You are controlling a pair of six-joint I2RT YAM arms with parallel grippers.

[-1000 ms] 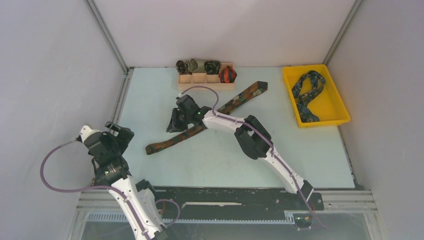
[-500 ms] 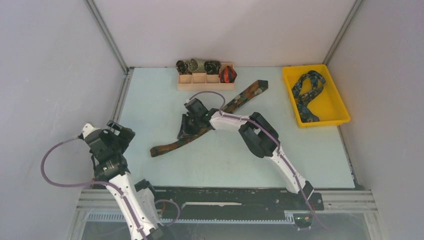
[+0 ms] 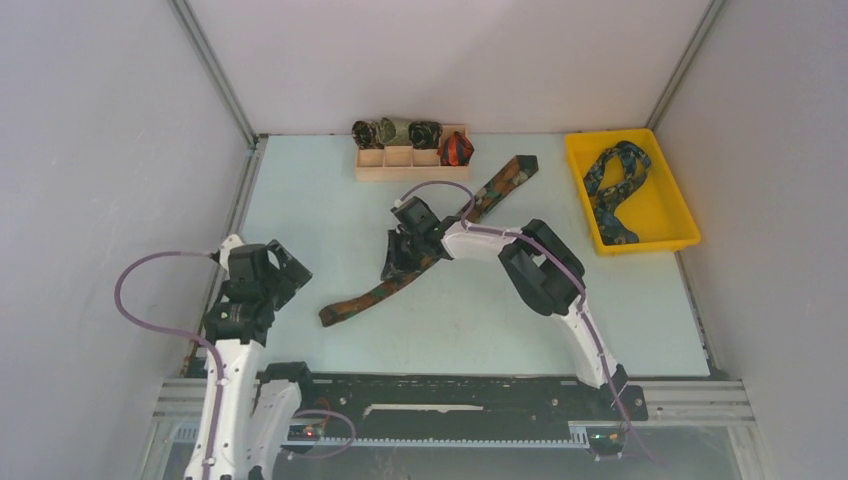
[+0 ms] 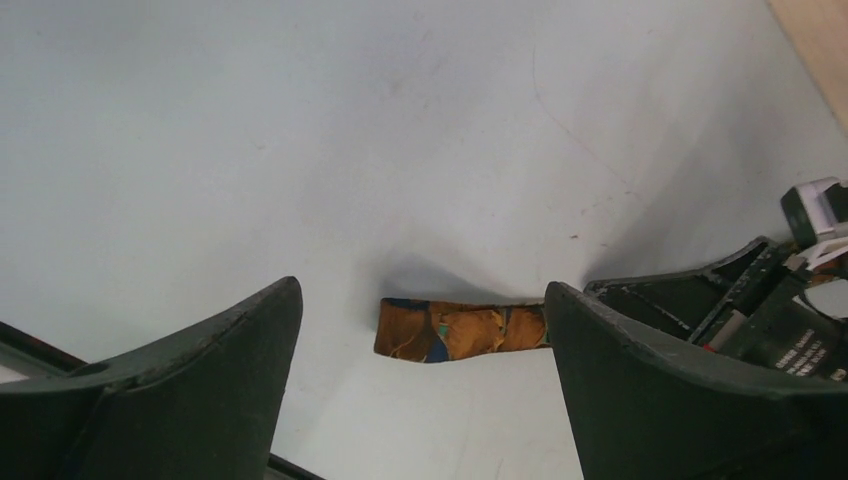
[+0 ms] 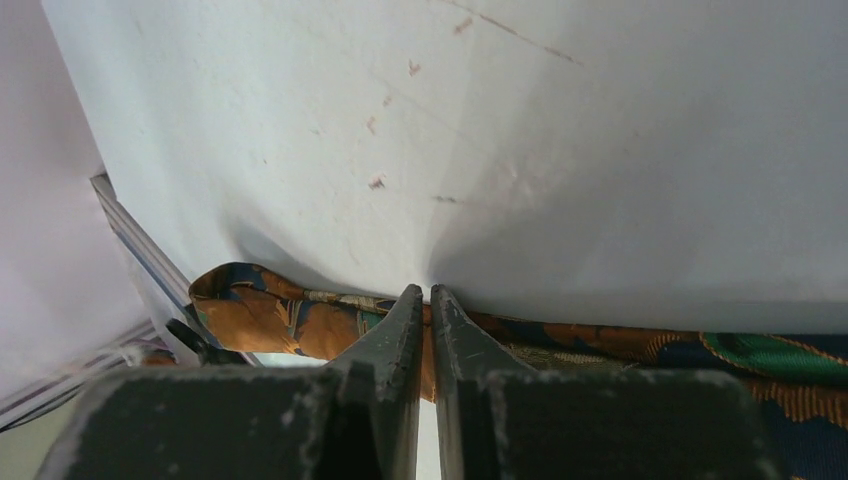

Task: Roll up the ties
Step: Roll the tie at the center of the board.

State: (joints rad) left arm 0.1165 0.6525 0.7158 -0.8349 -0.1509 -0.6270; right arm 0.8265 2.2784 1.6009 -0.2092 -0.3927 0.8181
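A brown-orange-green tie [image 3: 437, 238] lies stretched diagonally across the table. My right gripper [image 3: 398, 262] is shut on it near its middle; in the right wrist view the closed fingers [image 5: 428, 318] pinch the fabric [image 5: 290, 318]. My left gripper [image 3: 290, 268] is open and empty near the left edge, a little left of the tie's narrow end [image 3: 332, 313]. That end [image 4: 455, 330] lies between its spread fingers in the left wrist view. A navy and teal tie [image 3: 612, 184] lies loose in the yellow tray [image 3: 675, 215]. A rolled red-orange tie [image 3: 456, 149] sits in the wooden box [image 3: 400, 172].
The wooden box at the back holds three other rolled ties [image 3: 397, 131]. The yellow tray stands at the back right. Grey walls close in the table on the left, back and right. A purple cable [image 3: 150, 300] loops beside the left arm.
My right gripper has dragged the tie to the right and a little toward the front. My left arm has swung right and forward, closer to the tie's narrow end.
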